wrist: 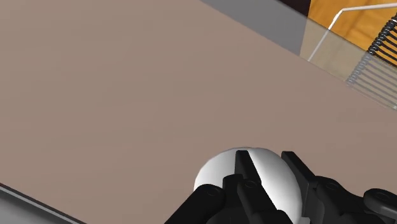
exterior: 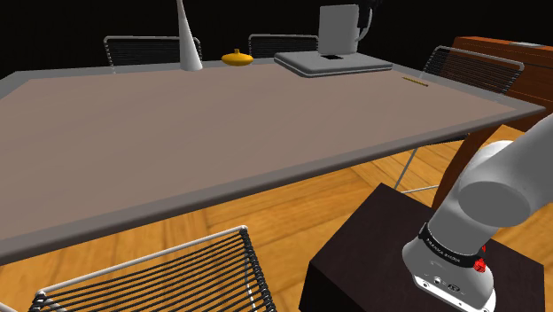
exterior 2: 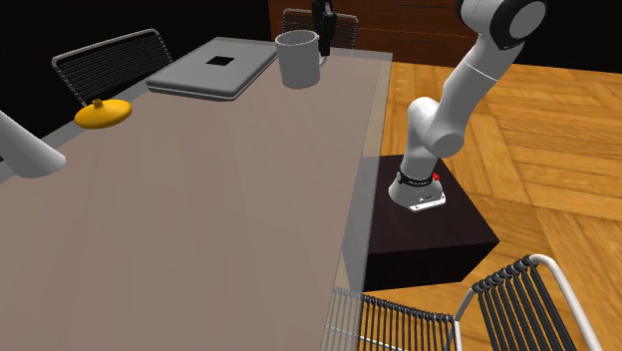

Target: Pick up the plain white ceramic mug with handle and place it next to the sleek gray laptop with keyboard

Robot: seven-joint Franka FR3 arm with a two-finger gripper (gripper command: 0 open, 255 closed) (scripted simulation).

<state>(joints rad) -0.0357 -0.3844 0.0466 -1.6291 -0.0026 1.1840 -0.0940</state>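
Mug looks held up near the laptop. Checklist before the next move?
1. Mug next to laptop: not yet, held in the air near it.
2. Mug upright: ok.
3. Mug resting on table: no, it is still in the air.
4. Gripper holding or released: holding; its fingers are closed on the mug.
5. Laptop lid down, out of the way: ok.
6. Yellow object clear of the mug: ok, far past the laptop.

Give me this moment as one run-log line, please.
white mug: upright, in the air near gray laptop | claw: holding mug | task: placement not yet done
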